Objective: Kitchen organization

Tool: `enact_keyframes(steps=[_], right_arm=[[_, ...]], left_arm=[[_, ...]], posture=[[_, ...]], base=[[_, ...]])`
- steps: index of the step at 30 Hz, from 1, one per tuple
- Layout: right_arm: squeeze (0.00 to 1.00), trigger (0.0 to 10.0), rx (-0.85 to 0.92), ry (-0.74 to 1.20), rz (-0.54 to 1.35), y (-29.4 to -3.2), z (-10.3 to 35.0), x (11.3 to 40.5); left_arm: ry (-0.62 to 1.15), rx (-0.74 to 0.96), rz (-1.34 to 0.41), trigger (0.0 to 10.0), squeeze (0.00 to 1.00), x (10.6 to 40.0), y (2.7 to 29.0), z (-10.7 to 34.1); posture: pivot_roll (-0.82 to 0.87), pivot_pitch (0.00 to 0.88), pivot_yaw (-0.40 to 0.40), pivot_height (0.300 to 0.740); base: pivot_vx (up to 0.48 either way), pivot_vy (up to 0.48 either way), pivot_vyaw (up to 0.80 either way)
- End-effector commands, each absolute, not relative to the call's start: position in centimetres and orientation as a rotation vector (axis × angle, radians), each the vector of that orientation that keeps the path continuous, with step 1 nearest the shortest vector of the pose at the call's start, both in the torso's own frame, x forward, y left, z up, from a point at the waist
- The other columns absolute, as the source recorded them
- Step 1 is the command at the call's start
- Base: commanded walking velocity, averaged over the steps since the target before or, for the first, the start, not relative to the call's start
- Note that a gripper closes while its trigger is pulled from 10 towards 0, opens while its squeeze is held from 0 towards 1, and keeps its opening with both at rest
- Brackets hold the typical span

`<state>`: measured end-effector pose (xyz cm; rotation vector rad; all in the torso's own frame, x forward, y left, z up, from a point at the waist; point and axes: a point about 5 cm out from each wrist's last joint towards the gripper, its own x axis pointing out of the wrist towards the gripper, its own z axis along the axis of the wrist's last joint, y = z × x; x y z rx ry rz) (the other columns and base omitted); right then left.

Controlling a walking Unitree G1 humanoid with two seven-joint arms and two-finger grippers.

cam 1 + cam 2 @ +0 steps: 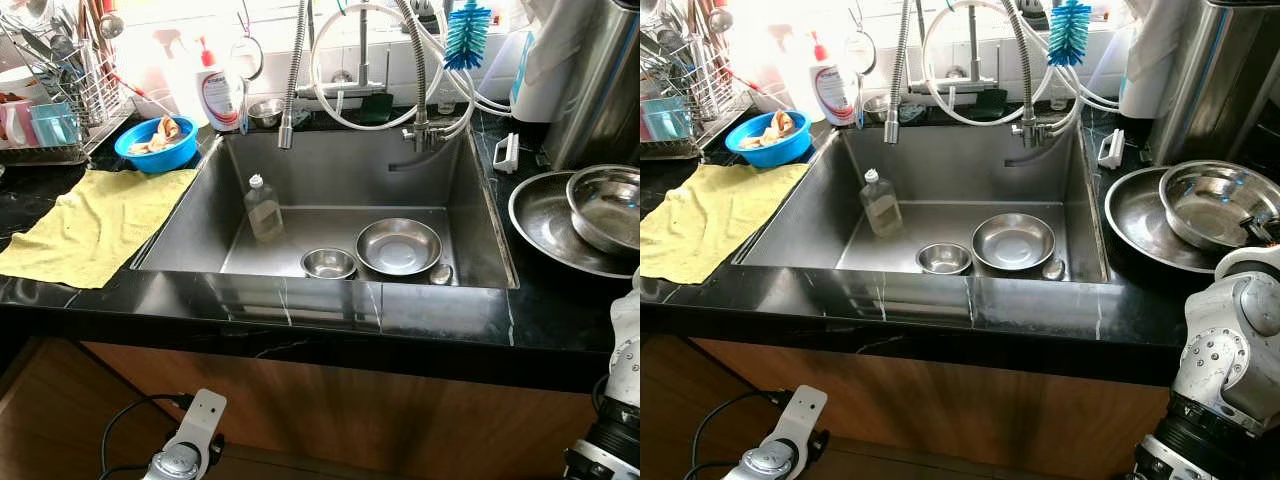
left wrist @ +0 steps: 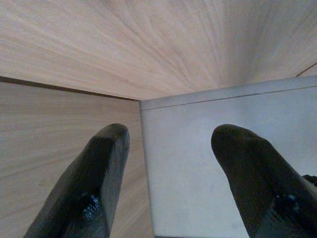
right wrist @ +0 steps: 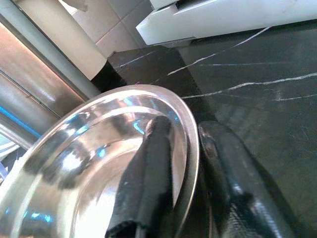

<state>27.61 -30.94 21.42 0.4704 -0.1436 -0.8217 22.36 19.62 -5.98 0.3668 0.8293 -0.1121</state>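
A black stone counter (image 1: 560, 310) runs across the kitchen, with a deep steel sink (image 1: 190, 215) set into its middle. Left of the sink lies a yellow cloth (image 1: 95, 225), spread flat, and beyond it a blue bowl (image 1: 157, 146) of scraps and a wire rack (image 1: 70, 95) crowded with cutlery. On the right side of the counter a wide steel pan (image 1: 1135, 225) holds a steel mixing bowl (image 1: 1200, 200) nested inside it.

In the sink, a medium steel bowl (image 1: 398, 246) and a small steel bowl (image 1: 328, 263) sit side by side near the front wall, and a clear bottle (image 1: 263, 208) stands tilted toward the left wall.

The right gripper (image 3: 185, 163) straddles the mixing bowl's rim, one finger inside and one outside, pinching it. The left gripper (image 2: 171, 173) hangs low beside the wooden cabinet front, its fingers spread apart and holding nothing.

The tidying looks only partly done: two pieces are stacked on the right, the mixing bowl is in hand, and the two bowls and bottle in the sink are not yet dealt with
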Motion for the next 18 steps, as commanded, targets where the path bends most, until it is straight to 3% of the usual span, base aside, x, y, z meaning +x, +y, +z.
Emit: enact_keyframes(steps=[1, 15, 16, 17, 18], right_arm=[[0.0, 0.0, 0.492, -0.147, -0.809, -30.6, 21.6, 27.9], [0.0, 0.0, 0.47, -0.225, -0.726, -29.8, 23.1, 28.3], [0.0, 2.5, 0.458, -0.241, -0.703, -29.5, 23.4, 28.5], [0.0, 2.5, 0.451, -0.252, -0.689, -29.4, 23.7, 28.5], [0.0, 10.0, 0.419, -0.27, -0.662, -29.1, 24.1, 28.6]], left_arm=[[0.847, 0.377, -0.106, 10.0, 0.0, 22.2, 20.2, -6.0], [0.842, 0.378, -0.104, 10.0, 0.0, 22.3, 20.1, -6.0], [0.841, 0.379, -0.105, 10.0, 0.0, 22.3, 20.1, -6.0], [0.841, 0.379, -0.105, 10.0, 0.0, 22.3, 20.1, -5.9], [0.84, 0.38, -0.105, 10.0, 0.0, 22.4, 20.1, -5.9]], posture=[[-0.17, 0.0, 0.118, 0.74], [-0.17, 0.0, 0.116, 0.74], [-0.17, 0.0, 0.116, 0.74], [-0.17, 0.0, 0.116, 0.74], [-0.17, 0.0, 0.116, 0.74]], base=[[0.0, 0.0, 0.0], [0.0, 0.0, 0.0], [0.0, 0.0, 0.0], [0.0, 0.0, 0.0], [0.0, 0.0, 0.0]])
